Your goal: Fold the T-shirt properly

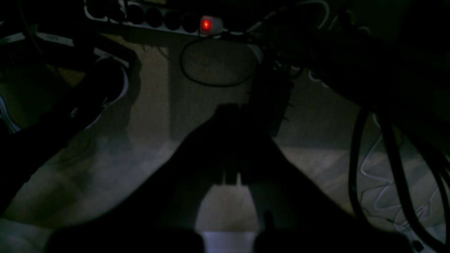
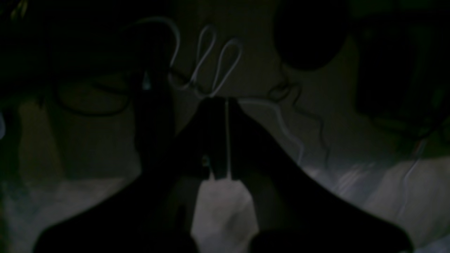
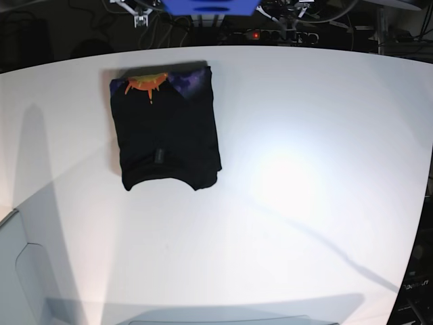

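Observation:
The black T-shirt [image 3: 166, 135] lies as a folded rectangle at the far left of the white table [image 3: 304, 176]. An orange-and-purple print [image 3: 145, 84] shows along its far edge. Both grippers appear at the top edge of the base view. In the left wrist view my left gripper [image 1: 230, 110] is a dark shape with its fingers pressed together, holding nothing, over a dim floor. My right gripper [image 2: 222, 103] looks the same in the right wrist view, shut and holding nothing. The shirt shows in neither wrist view.
A power strip [image 1: 211, 25] with a lit red switch and black cables [image 1: 386, 158] lie on the floor beyond the left gripper. Looped white cable [image 2: 211, 59] lies beyond the right gripper. More gear stands behind the table's far edge [image 3: 270, 30].

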Tool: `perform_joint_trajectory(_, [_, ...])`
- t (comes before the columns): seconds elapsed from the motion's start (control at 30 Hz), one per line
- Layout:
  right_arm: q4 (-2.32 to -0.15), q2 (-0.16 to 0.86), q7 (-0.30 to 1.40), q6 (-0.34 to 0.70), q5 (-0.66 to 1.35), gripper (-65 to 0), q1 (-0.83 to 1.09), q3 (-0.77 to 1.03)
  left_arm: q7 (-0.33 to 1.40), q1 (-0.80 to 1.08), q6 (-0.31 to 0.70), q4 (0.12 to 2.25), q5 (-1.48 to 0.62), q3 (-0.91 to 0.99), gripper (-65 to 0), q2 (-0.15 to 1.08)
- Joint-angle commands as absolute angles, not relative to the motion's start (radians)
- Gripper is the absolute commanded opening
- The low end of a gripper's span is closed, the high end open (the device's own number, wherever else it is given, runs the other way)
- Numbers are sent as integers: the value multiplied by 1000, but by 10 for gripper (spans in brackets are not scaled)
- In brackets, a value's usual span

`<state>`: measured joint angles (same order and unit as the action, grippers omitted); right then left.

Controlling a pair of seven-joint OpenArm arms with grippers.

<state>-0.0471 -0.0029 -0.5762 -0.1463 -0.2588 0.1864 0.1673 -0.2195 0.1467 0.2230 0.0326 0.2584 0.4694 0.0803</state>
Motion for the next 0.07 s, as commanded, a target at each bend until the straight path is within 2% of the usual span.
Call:
perform_joint_trajectory(0.0, [-47,-19,-567,-156,-263,-650,200,147,-203,153,222,33,260,469,-650,82])
perform_joint_trajectory(0.03, [-47,-21,-555,-156,-263,-650,193,125,-182,153,222,35,260,469,-650,82])
